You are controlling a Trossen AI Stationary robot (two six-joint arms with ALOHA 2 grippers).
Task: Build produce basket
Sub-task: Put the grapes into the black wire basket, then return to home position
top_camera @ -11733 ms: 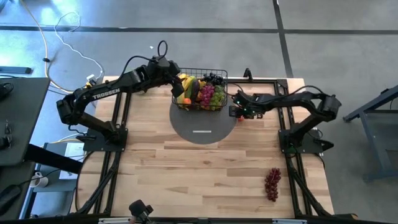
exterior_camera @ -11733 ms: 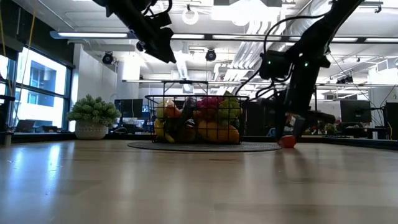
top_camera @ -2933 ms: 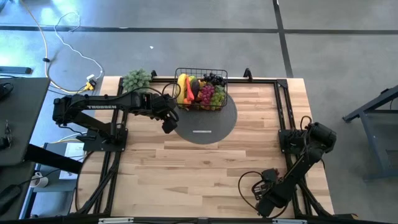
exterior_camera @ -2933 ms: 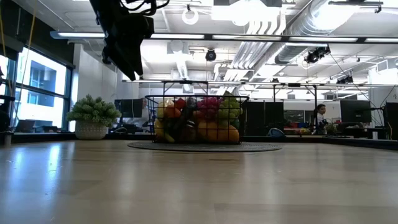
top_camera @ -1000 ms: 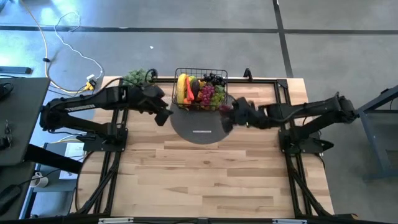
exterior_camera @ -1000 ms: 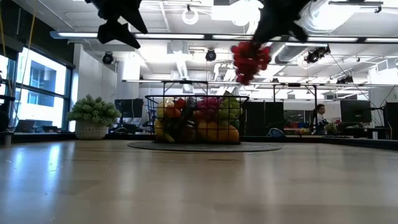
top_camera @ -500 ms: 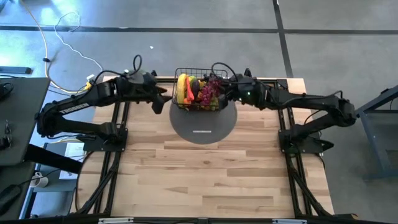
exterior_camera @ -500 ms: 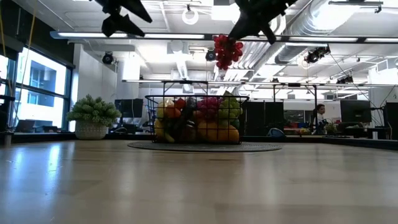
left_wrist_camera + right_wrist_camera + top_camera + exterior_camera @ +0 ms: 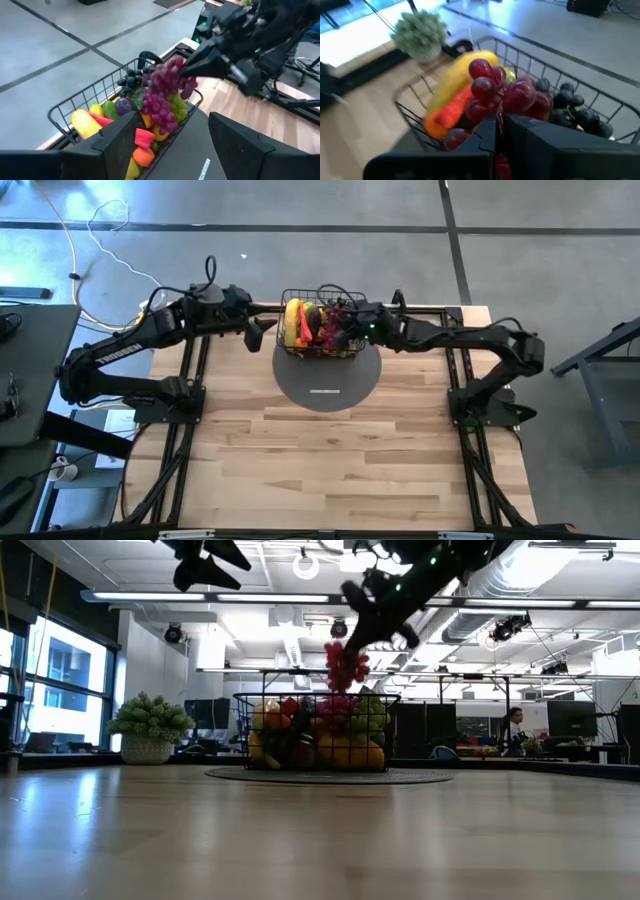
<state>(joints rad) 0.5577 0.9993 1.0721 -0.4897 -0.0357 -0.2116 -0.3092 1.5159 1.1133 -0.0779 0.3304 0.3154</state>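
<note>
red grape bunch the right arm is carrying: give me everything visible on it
The red grape bunch is a cluster of glossy, plastic-looking dark red balls. It hangs from the shut right tool, held at its top end, the rest dangling freely. It is airborne over the black wire basket, its lowest grapes near the rim in the low view. From the left wrist it hangs just above the produce in the basket; actual contact cannot be told.

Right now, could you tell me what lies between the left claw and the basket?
Nothing: the high view shows bare table between the left claw and basket.
</note>
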